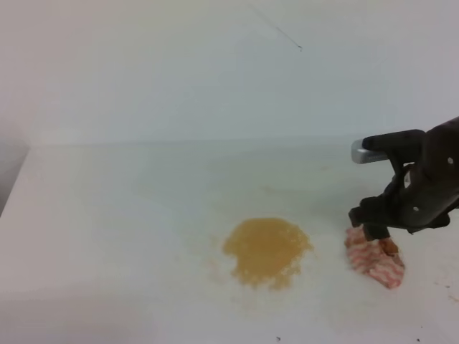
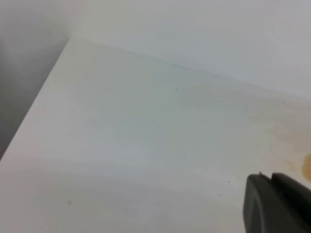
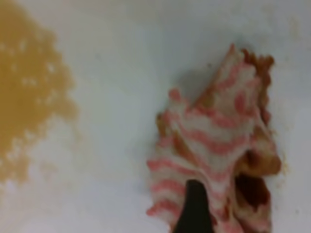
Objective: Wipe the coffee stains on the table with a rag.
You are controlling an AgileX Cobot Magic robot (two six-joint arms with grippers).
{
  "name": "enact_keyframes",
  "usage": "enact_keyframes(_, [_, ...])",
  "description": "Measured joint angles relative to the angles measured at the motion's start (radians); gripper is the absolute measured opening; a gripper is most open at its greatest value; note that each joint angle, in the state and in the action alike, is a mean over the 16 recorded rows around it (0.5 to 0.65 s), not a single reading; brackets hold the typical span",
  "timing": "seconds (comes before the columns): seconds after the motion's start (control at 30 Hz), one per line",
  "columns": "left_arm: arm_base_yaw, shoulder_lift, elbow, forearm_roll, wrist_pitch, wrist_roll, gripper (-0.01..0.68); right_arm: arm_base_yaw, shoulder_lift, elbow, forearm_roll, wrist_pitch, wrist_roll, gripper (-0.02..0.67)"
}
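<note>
Rag [image 1: 374, 259] right of coffee stains [image 1: 267, 251]

Plain white wall [image 1: 179, 72] behind, thin dark crack upper right; soft even light, grey shadow far left.

It looked like a bare robot test bench: a plain white flat surface [image 1: 107, 215] against a blank white wall [image 1: 179, 64], with nothing domestic around.
</note>
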Motion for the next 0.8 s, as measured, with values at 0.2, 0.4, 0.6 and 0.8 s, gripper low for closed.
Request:
enact_keyframes(0.2, [0.000, 0.001, 0.000, 0.000, 0.000, 0.000, -0.001, 0.001, 0.056, -0.013, 0.038, -0.034, -0.017, 0.442])
enact_keyframes(0.4, [0.000, 0.001, 0.000, 0.000, 0.000, 0.000, -0.001, 0.005, 0.102, -0.014, 0.062, -0.047, -0.041, 0.359])
enact_keyframes(0.6, [0.000, 0.001, -0.003, 0.000, 0.000, 0.000, -0.001, 0.026, 0.135, -0.014, 0.072, -0.056, -0.065, 0.247])
enact_keyframes(0.8, [0.000, 0.002, -0.003, 0.000, -0.001, 0.000, -0.001, 0.057, 0.155, -0.019, 0.083, -0.083, -0.086, 0.113])
